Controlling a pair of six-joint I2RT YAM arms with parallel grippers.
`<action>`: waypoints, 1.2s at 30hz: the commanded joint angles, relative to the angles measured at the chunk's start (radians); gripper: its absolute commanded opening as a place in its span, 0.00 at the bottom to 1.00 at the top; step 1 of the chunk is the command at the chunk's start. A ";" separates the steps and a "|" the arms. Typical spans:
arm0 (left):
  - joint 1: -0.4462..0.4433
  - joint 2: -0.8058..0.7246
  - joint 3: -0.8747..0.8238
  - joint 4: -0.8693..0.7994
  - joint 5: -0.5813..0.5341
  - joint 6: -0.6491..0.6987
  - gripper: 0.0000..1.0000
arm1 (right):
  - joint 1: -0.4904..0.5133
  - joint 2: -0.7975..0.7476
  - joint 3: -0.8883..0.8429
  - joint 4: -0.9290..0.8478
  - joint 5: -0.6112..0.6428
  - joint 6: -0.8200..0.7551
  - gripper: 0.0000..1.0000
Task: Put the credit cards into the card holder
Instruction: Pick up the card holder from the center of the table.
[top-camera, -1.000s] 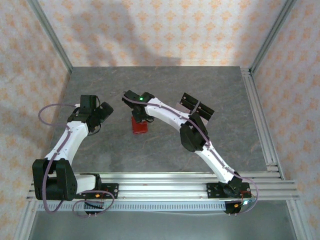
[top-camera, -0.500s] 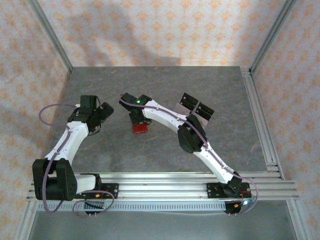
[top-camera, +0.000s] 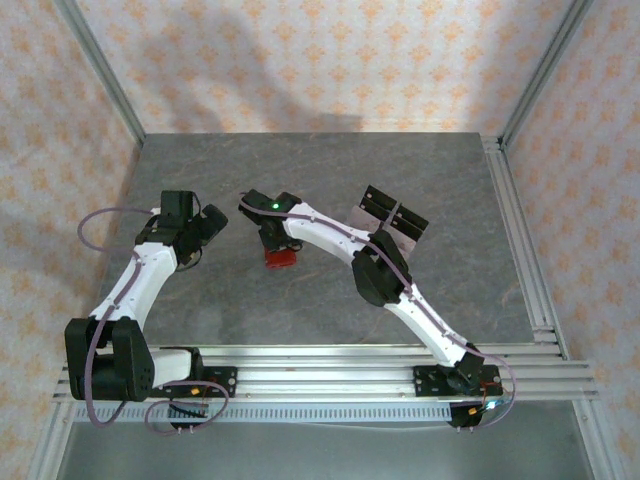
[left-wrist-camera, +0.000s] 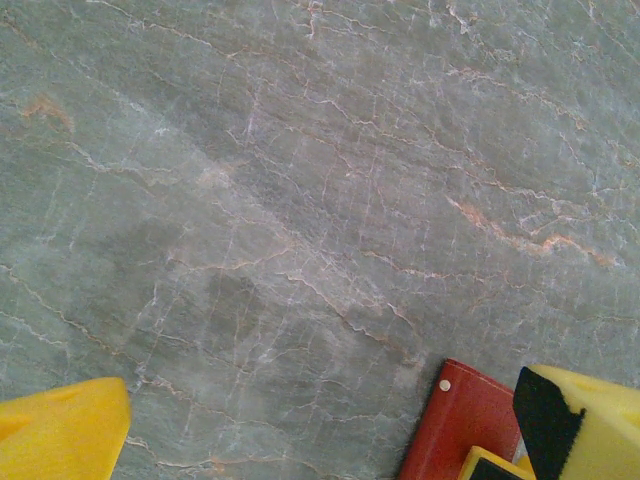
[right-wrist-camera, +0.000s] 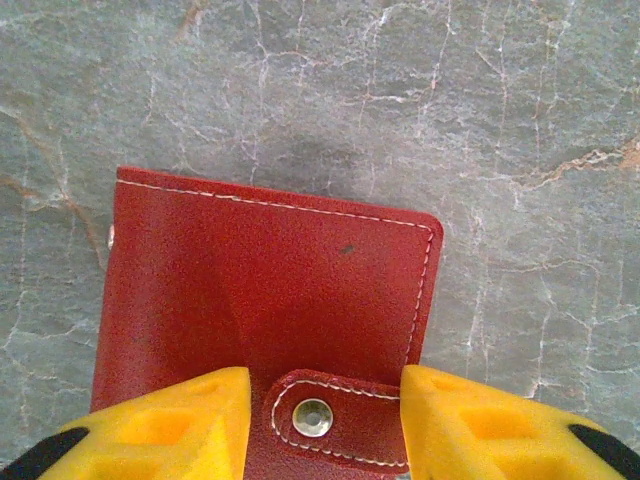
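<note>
**Red wallet (right-wrist-camera: 270, 300) sits right under the right claw (right-wrist-camera: 325, 405)**

Grey veined table (top-camera: 330, 170) all round, and plenty of room on it. Beyond the right claw the stone runs bare up to the patterned back wall (top-camera: 330, 60). On its left side there is only a narrow bare strip before the left claw (top-camera: 205, 228). On its right, past its own arm, the clear stand (top-camera: 392, 218) with black strips is well apart. Further that way the rails (top-camera: 520, 230) mark the table's edge.

Down at the right wrist, the wallet lies flat and closed, stitching showing. Its far edge and far-right corner are free, with bare stone beyond and beside them. The tab (right-wrist-camera: 340, 415) with its snap (right-wrist-camera: 313, 417) sits squarely between the two yellow fingers (right-wrist-camera: 160, 425). The left finger overlaps the wallet's near-left part, and the right one covers the near-right corner, half over stone. The fingers are part-spread, their inner faces right at the tab's edges. Pinching it or just flanking it? Cannot tell.

Now the left claw: its fingers (left-wrist-camera: 60, 430) are flung wide, with nothing but bare stone between them. A wallet corner with a small rivet (left-wrist-camera: 445, 385) peeks in just beside its right finger.

From above, the wallet shows just on the near side of the right claw, close to it.
</note>
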 joint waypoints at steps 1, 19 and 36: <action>0.010 -0.006 -0.013 0.010 0.003 0.018 1.00 | 0.005 0.000 0.000 -0.009 0.032 -0.001 0.38; 0.009 -0.014 -0.011 0.003 0.026 0.022 1.00 | 0.006 -0.094 -0.113 0.056 0.028 -0.004 0.00; -0.149 0.014 -0.091 0.123 0.150 -0.031 0.99 | -0.024 -0.358 -0.399 0.211 -0.026 0.029 0.00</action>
